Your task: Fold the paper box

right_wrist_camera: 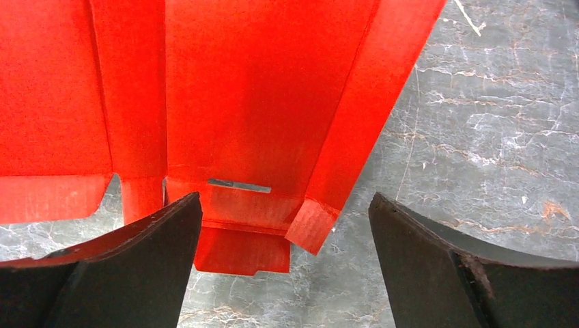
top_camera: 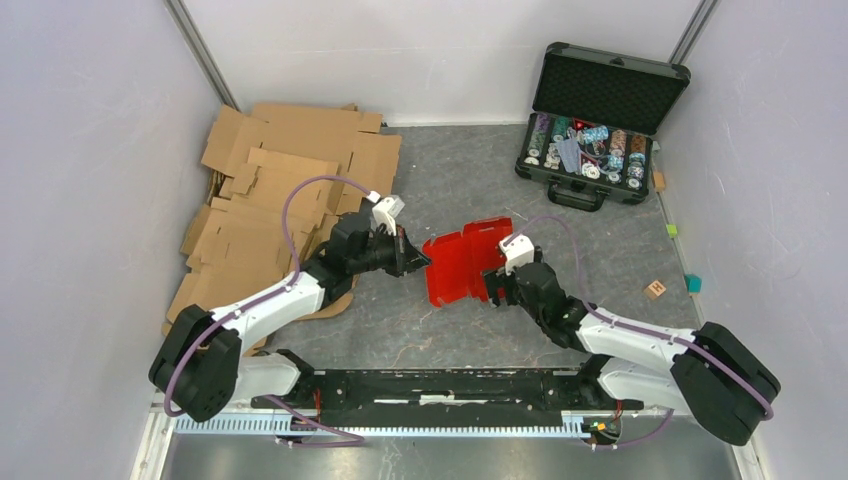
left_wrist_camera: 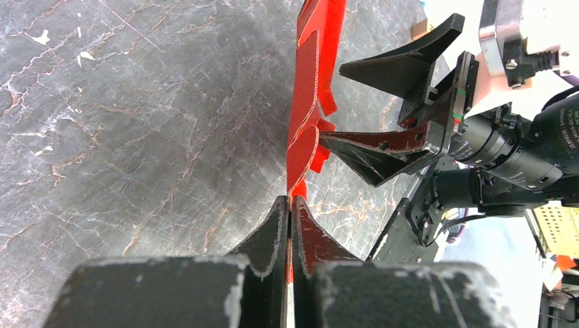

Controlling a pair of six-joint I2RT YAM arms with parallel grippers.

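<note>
Right wrist view: the right gripper (right_wrist_camera: 285, 201) has its jaws wide apart. The paper box (right_wrist_camera: 266, 89) lies just ahead of it, with small flaps poking into the gap, not held. The left gripper (left_wrist_camera: 289, 199) is pinched tight on the box's other edge. The red sheet stretches across between the two grippers. The loose flaps are closest to the right one.

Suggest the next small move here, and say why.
Probably the right gripper should close on the end flap of the paper box and fold it up: its jaws stand open with that flap between them, while the left gripper is shut on the opposite edge, steadying the sheet.
</note>
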